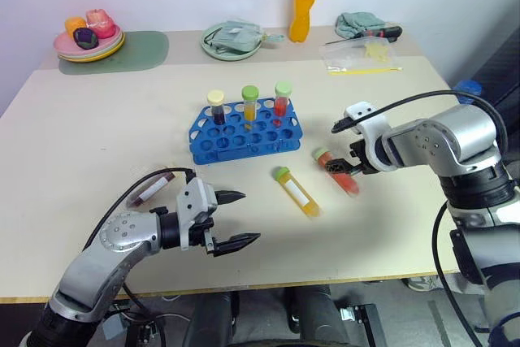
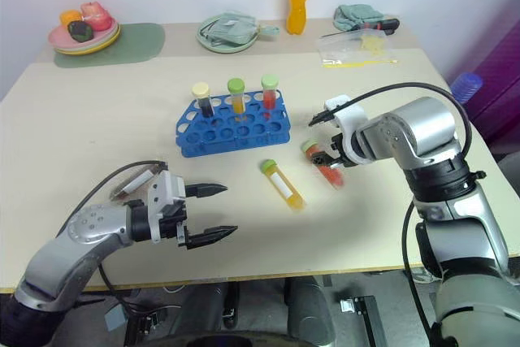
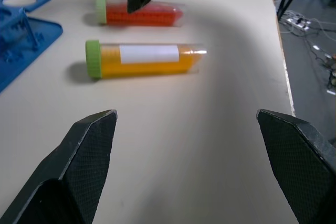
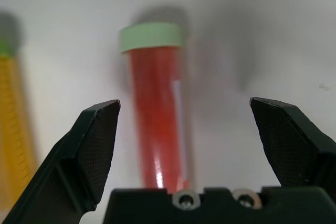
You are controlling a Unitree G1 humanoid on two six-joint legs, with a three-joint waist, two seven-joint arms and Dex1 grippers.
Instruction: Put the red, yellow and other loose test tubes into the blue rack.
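The blue rack (image 1: 236, 145) stands mid-table with three capped tubes upright in its back row. In front of it lie a yellow tube (image 1: 296, 191) and a red tube (image 1: 337, 172), both green-capped. A third loose tube (image 1: 153, 188), dark inside, lies by my left arm. My right gripper (image 4: 184, 108) hangs open just above the red tube (image 4: 157, 124), one finger on each side, not touching. My left gripper (image 1: 236, 219) is open and empty near the front edge, pointing toward the yellow tube (image 3: 147, 59).
At the back stand a plate of fruit (image 1: 89, 38) on a green mat (image 1: 134, 50), a bowl with a cloth (image 1: 231, 40), an orange bottle (image 1: 304, 2), a plastic bag (image 1: 361, 54) and a folded cloth (image 1: 357, 22). The table's front edge runs just below my left arm.
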